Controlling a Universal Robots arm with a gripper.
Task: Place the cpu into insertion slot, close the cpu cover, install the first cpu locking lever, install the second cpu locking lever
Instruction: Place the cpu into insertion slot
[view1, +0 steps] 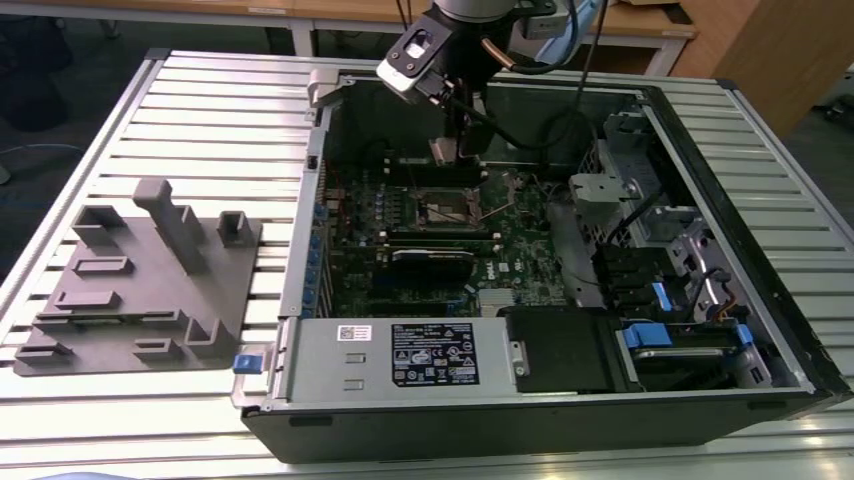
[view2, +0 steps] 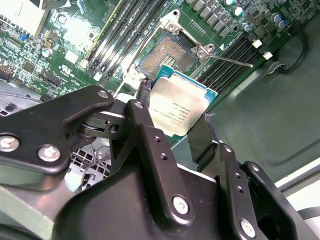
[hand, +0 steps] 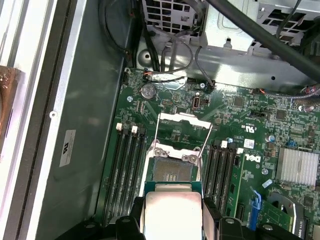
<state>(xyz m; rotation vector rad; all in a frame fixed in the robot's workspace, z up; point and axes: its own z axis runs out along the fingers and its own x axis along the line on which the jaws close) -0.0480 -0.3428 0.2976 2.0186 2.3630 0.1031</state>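
Note:
My gripper is shut on the cpu, a square chip with a silver top and a green rim, held by two opposite edges. In the exterior view the gripper hangs inside the open computer case, above and slightly behind the insertion slot. The slot lies uncovered with its dark centre showing, just ahead of the cpu. The cpu cover stands flipped up at the slot's far end. Thin wire levers stick up on either side of it.
Long black memory slots flank the socket on both sides. The case walls, a drive cage with cables and a power supply ring the board. A grey fixture block sits on the table at the exterior view's left.

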